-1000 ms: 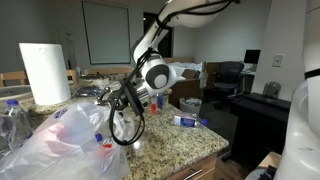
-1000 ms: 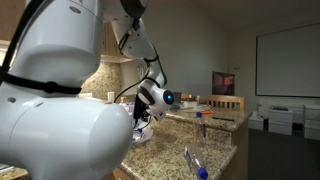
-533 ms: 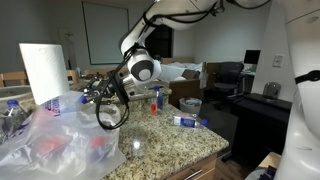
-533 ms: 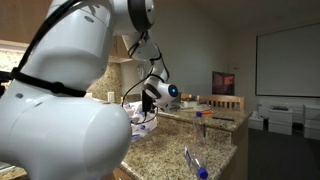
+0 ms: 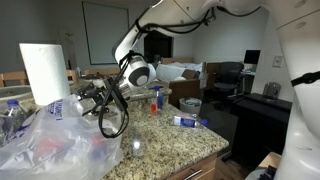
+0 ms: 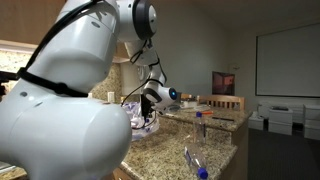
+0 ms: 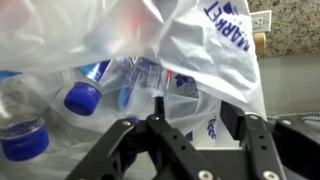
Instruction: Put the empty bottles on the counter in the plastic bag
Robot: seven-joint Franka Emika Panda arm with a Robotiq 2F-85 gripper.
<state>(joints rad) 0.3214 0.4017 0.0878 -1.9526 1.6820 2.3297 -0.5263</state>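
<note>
Plastic bag (image 5: 55, 140): large, crinkled, translucent white with blue print, slumped on the speckled granite bench (image 5: 170, 140). Bagged bottles (image 7: 85, 95): several, clear, blue-capped, jumbled inside the bag in the wrist view. Lying bottle (image 5: 186, 121): on its side on the bench, well apart from the bag. Upright bottle (image 5: 156, 98): blue-capped, standing beyond the bag.

Plastic bag (image 7: 215, 60): blue print, apparently "MARKET", edge cut off.

Your landmark: dark desk (image 5: 262, 101). Black office chair (image 5: 226, 78) just beside desk. Monitor (image 5: 252, 58) behind desk. White screen (image 5: 104, 32) on wall, well apart from desk.
</note>
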